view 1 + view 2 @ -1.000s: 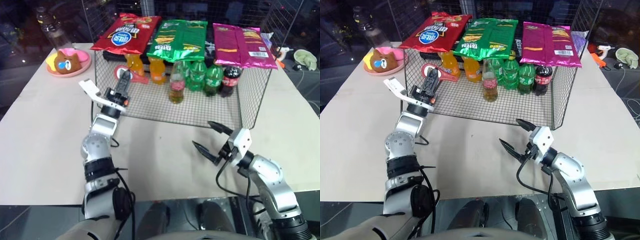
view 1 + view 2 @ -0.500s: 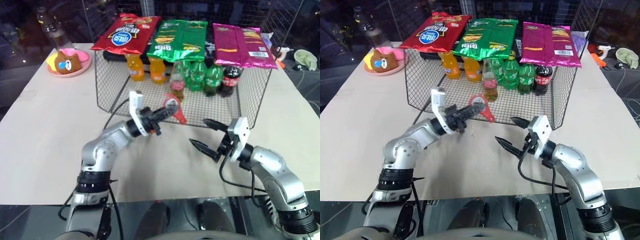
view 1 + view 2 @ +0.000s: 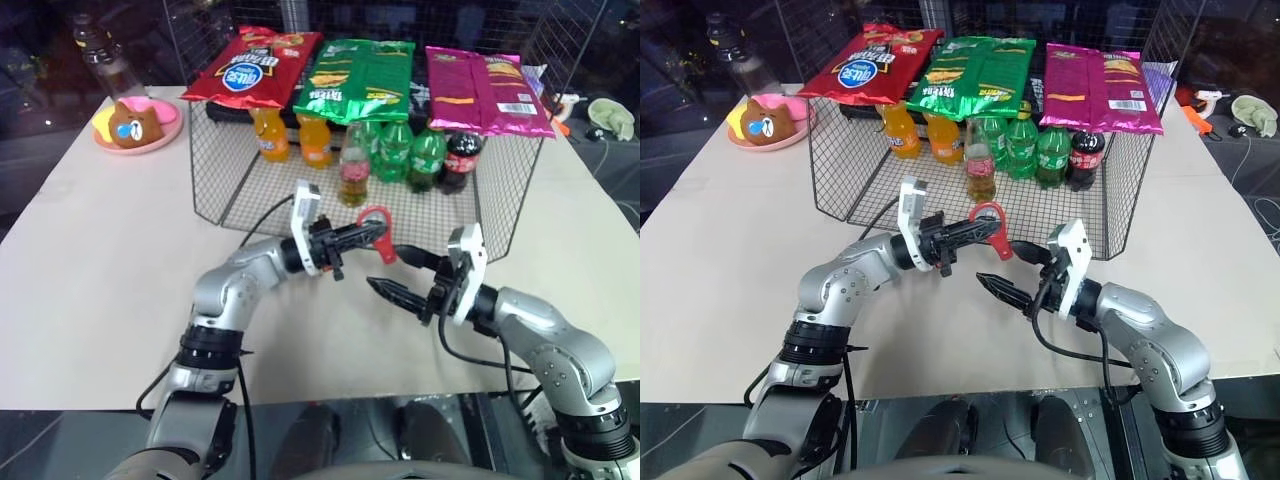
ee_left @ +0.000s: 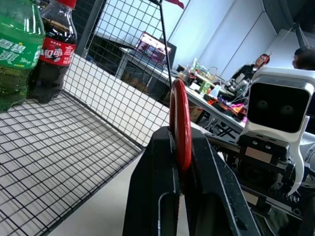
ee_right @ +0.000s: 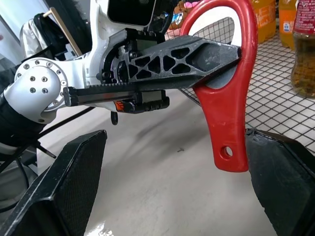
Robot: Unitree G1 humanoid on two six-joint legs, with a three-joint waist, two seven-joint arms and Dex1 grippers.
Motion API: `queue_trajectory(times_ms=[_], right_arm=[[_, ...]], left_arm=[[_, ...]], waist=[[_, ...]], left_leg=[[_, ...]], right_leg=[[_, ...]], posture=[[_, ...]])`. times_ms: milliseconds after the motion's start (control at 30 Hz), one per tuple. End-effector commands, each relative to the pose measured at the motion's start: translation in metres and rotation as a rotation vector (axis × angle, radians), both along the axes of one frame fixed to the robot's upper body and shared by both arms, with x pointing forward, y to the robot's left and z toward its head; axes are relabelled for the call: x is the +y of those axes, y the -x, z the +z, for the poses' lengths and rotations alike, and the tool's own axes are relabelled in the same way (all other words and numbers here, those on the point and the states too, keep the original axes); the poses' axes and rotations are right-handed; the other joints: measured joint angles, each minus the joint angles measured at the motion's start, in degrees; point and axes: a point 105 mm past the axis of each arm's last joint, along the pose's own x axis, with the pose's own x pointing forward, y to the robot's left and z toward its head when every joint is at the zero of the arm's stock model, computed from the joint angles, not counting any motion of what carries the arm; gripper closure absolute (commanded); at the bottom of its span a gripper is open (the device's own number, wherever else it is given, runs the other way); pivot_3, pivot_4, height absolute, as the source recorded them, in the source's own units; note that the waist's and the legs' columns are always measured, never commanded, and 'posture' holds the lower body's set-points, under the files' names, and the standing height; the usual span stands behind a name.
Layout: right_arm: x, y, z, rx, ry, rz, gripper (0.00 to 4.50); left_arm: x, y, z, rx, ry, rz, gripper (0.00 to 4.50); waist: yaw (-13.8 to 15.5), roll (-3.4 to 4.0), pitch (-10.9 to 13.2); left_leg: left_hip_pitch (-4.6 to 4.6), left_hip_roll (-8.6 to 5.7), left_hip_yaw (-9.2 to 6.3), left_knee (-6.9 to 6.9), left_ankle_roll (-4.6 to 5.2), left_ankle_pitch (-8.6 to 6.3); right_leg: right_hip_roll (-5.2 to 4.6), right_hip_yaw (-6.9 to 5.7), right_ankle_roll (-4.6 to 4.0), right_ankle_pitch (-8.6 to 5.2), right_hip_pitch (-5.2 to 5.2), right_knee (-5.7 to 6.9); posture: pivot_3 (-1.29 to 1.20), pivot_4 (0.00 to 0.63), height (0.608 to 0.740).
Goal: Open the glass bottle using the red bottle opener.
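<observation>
Opener held out mid-frame for a handover

The left gripper point(image 3: 358, 238), jaws pinching the red bottle opener point(image 3: 378, 229) by its ring, holds it with the handle hanging free toward the right gripper point(image 3: 398, 271), whose jaws stand spread, likely to take it. The glass bottle point(image 3: 353, 177) stands upright in the wire basket point(image 3: 497, 205), upper centre. The right wrist view shows the handle between the spread jaws; the left wrist view shows the opener edge-on.
</observation>
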Motion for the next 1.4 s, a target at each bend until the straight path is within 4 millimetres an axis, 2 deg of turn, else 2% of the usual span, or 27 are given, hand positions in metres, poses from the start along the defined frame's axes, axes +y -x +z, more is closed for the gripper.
queue_trajectory(times_ms=[33, 267, 400, 433, 567, 600, 633, 1100, 1300, 1400], right_arm=[[0.011, 0.006, 0.011, -0.041, -0.018, 0.049, 0.00], [0.009, 0.003, 0.008, -0.029, -0.008, 0.048, 0.00], [0.007, 0.001, 0.005, -0.021, -0.005, 0.045, 1.05], [0.006, 0.000, 0.004, -0.021, -0.001, 0.042, 1.71], [0.003, -0.003, 0.003, -0.021, -0.002, 0.028, 3.40], [0.003, -0.003, 0.001, -0.023, 0.011, 0.028, 4.09], [0.002, -0.002, -0.001, -0.023, 0.026, 0.031, 4.34], [0.000, 0.005, -0.018, 0.003, 0.119, 0.064, 4.38], [0.000, 0.010, -0.022, 0.072, 0.113, 0.098, 4.38], [0.000, 0.010, -0.020, 0.095, 0.100, 0.110, 2.94]], left_arm=[[-0.010, 0.010, 0.013, -0.050, 0.018, -0.083, 4.47], [-0.009, 0.012, 0.012, -0.046, 0.018, -0.097, 4.47], [-0.008, 0.009, 0.013, -0.050, 0.025, -0.078, 4.50], [-0.007, 0.008, 0.013, -0.050, 0.026, -0.075, 4.50], [-0.006, 0.007, 0.012, -0.048, 0.028, -0.065, 4.50], [-0.005, 0.006, 0.013, -0.047, 0.033, -0.059, 4.50], [-0.004, 0.005, 0.013, -0.047, 0.038, -0.054, 4.50], [-0.006, 0.005, 0.015, -0.034, 0.074, -0.047, 4.50], [-0.004, 0.005, 0.015, -0.034, 0.080, -0.037, 4.50], [-0.004, 0.006, 0.015, -0.033, 0.080, -0.033, 4.50]], waist=[[0.0, 0.00, 0.0], [0.0, 0.00, 0.0], [0.0, 0.00, 0.0], [0.0, 0.00, 0.0], [0.0, 0.00, 0.0], [0.0, 0.00, 0.0], [0.0, 0.01, 0.0], [0.0, 0.01, 0.0], [0.0, 0.01, 0.0], [0.0, 0.01, 0.0]], left_leg=[[0.00, 0.00, 0.00, 0.00, 0.00, 0.00], [0.00, 0.01, 0.00, 0.00, 0.00, 0.00], [0.00, 0.01, 0.00, 0.00, 0.00, 0.00], [0.00, 0.01, 0.00, 0.00, 0.00, 0.00], [0.00, 0.01, 0.00, 0.00, 0.00, 0.00], [0.00, 0.01, 0.00, 0.00, 0.00, 0.00], [0.00, 0.01, 0.00, 0.00, 0.00, 0.00], [0.00, 0.01, 0.00, 0.00, 0.00, 0.00], [0.00, 0.01, 0.00, 0.00, 0.00, 0.00], [0.00, 0.01, 0.00, 0.00, 0.00, 0.00]], right_leg=[[0.00, 0.00, 0.00, 0.00, 0.00, 0.00], [0.01, 0.00, 0.00, 0.00, 0.00, 0.00], [0.01, 0.00, 0.00, 0.00, 0.00, 0.00], [0.01, 0.00, 0.00, 0.00, 0.00, 0.00], [0.01, 0.00, 0.00, 0.00, 0.00, 0.00], [0.01, 0.00, 0.00, 0.00, 0.00, 0.00], [0.02, 0.00, 0.00, 0.00, 0.00, 0.00], [0.02, 0.00, 0.00, 0.00, 0.00, 0.00], [0.01, 0.00, 0.00, 0.00, 0.00, 0.00], [0.01, 0.00, 0.00, 0.00, 0.00, -0.01]], posture=[[0.00, 0.150, 0.740], [0.00, 0.150, 0.740], [0.00, 0.150, 0.740], [0.00, 0.150, 0.740], [0.00, 0.150, 0.740], [0.00, 0.150, 0.740], [0.00, 0.150, 0.740], [0.00, 0.150, 0.740], [0.00, 0.150, 0.740], [0.00, 0.150, 0.740]])
